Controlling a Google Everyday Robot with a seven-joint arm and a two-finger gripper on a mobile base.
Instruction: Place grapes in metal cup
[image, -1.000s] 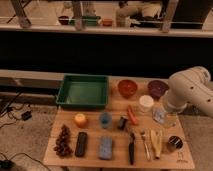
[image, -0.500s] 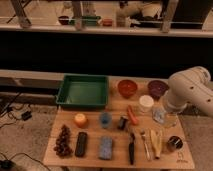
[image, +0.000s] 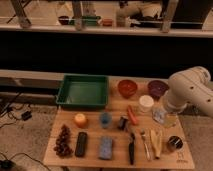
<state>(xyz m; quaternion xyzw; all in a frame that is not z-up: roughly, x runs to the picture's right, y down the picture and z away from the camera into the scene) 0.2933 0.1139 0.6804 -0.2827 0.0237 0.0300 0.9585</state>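
The dark reddish-purple bunch of small round grapes (image: 63, 141) is found on the wooden table (image: 117, 151), in front of the green plastic tray (image: 83, 91) and just past its left near corner, beside a black remote-like bar (image: 81, 144). The small shiny dark metal cup (image: 174, 144) is set well to the right of the tray, near the table's front edge. The bunch is judged light, soft and loosely jointed (single grapes may crush or drop off), so a gentle hold across the middle of the cluster is advised. The gripper (image: 161, 116) on the white arm is held low over the table to the right of the tray, well apart from the grapes; whether it is open or closed cannot be told. Against the earlier frames, nothing is seen to have shifted: arm and objects are placed as before.
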